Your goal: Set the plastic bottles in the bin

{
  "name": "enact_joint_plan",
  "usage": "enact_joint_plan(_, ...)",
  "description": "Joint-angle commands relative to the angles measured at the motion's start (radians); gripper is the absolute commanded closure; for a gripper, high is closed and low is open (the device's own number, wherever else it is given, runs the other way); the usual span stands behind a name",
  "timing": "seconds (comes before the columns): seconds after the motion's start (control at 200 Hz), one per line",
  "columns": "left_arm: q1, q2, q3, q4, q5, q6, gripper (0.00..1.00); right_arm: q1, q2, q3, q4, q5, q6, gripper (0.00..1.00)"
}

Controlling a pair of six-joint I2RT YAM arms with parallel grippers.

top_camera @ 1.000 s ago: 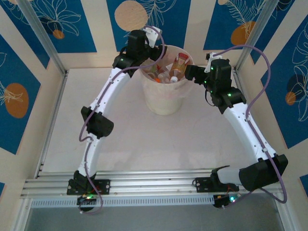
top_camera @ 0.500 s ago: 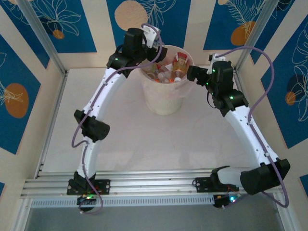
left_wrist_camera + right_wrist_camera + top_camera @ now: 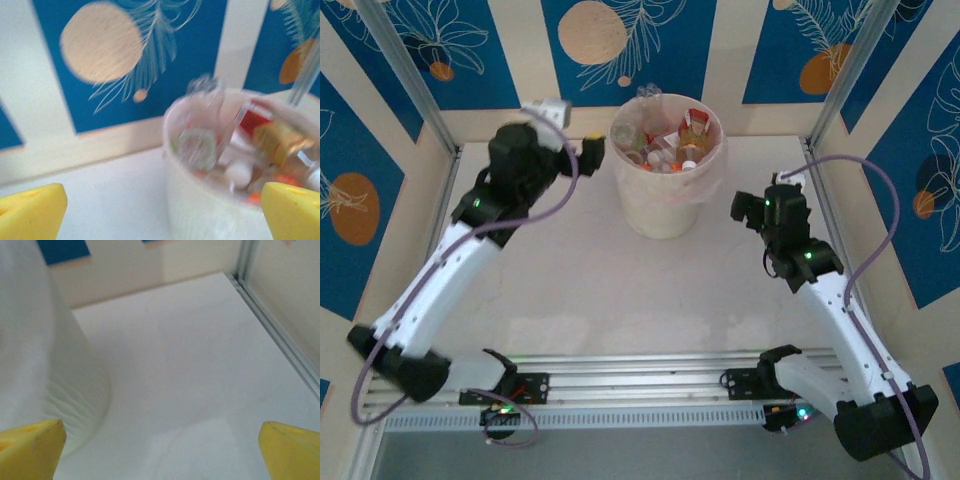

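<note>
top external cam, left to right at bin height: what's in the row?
left hand, black with yellow pads, open → tall round cream-white bin holding the small clear plastic bottles → right hand, black, open

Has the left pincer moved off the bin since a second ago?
Yes. The left pincer has swung left, from over the bin's rim to clear of its left side.

Left wrist view: the bin [image 3: 200, 212] and its bottles [image 3: 274, 141] are smeared, and the bin's base is cut off at the bottom. Right wrist view: its wall is soft and cropped at upper left. From above, the left arm [image 3: 448, 272] is blurred; lower bottles lie buried under others.
</note>
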Motion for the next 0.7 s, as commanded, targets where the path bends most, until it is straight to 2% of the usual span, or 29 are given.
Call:
enact_joint_plan(0.0, -0.001, -0.150, -0.243, 0.093, -0.205, -0.060, 0.00, -0.009, -0.073, -0.122, 0.031, 0.099, 0.018, 0.01)
enact_joint_plan(0.13, 0.011, -0.366, -0.543, 0.125, -0.406, -0.085, 0.00, -0.014, -0.168, -0.333, 0.241, 0.093, -0.103, 0.01)
enact_joint_plan(0.245, 0.035, -0.547, -0.795, 0.226, -0.495, -0.021, 0.00, -0.026, -0.248, -0.497, 0.441, 0.063, -0.203, 0.01)
enact_joint_plan(0.335, 0.069, -0.659, -0.961, 0.304, -0.517, 0.025, 0.01, -0.047, -0.281, -0.603, 0.584, 0.009, -0.265, 0.01)
enact_joint_plan(0.505, 0.175, -0.759, -1.206, 0.495, -0.407, 0.056, 0.00, -0.126, -0.220, -0.696, 0.759, -0.118, -0.267, 0.01)
enact_joint_plan(0.605, 0.257, -0.706, -1.263, 0.587, -0.320, 0.033, 0.00, -0.167, -0.113, -0.696, 0.838, -0.177, -0.240, 0.01)
enact_joint_plan(0.695, 0.321, -0.595, -1.277, 0.679, -0.265, 0.031, 0.01, -0.179, -0.001, -0.695, 0.951, -0.216, -0.241, 0.01)
